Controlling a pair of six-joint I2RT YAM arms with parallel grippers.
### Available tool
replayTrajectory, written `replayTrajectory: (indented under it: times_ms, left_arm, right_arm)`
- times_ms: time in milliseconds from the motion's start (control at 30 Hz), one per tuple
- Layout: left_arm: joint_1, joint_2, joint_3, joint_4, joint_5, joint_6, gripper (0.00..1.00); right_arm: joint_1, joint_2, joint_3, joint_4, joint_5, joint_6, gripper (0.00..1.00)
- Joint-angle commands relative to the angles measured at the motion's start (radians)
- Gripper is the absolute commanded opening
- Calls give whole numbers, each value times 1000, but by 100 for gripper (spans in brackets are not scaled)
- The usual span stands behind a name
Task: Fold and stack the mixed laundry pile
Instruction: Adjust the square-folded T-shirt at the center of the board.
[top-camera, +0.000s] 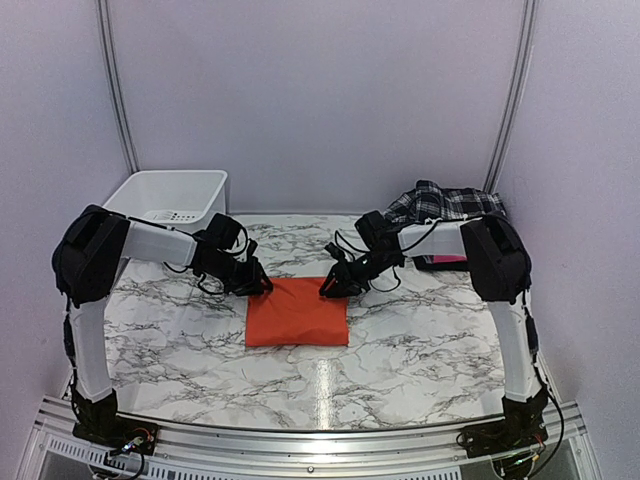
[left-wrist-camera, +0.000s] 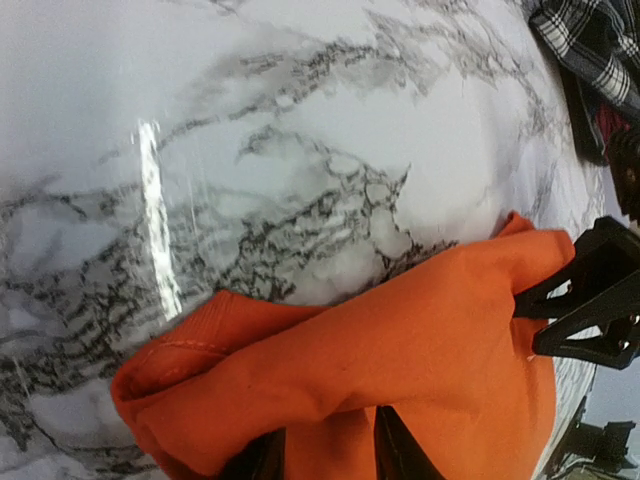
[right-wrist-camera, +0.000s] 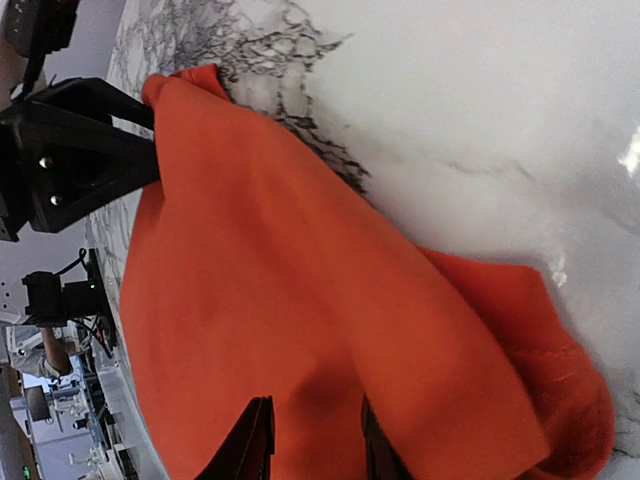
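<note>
The orange t-shirt (top-camera: 297, 312) lies folded into a rectangle in the middle of the marble table. My left gripper (top-camera: 262, 287) is at its far left corner and my right gripper (top-camera: 330, 288) at its far right corner. In the left wrist view, orange cloth (left-wrist-camera: 400, 340) lies at the part-open fingers of the left gripper (left-wrist-camera: 328, 440). The right wrist view shows the same: the cloth (right-wrist-camera: 260, 280) lies at the part-open fingers of the right gripper (right-wrist-camera: 315, 420). The plaid shirt (top-camera: 445, 203) lies crumpled at the back right, behind the right arm.
A white plastic bin (top-camera: 170, 195) stands at the back left corner. A folded pink garment (top-camera: 445, 260) peeks out under the right forearm, beside the plaid shirt (left-wrist-camera: 595, 40). Bare marble table (top-camera: 400, 360) stretches in front of the orange shirt. Walls close the sides.
</note>
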Motion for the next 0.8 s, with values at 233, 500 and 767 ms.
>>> replayTrajectory:
  times_ms: [233, 500, 767]
  left_arm:
    - [38, -83, -29, 37, -17, 7, 59]
    - [31, -234, -100, 22, -31, 122, 78]
    - [34, -126, 11, -12, -62, 147, 75]
  right_arm:
    - [-61, -112, -28, -43, 89, -48, 35]
    - [-69, -191, -38, 28, 110, 10, 54]
    - [-87, -32, 142, -76, 219, -70, 61]
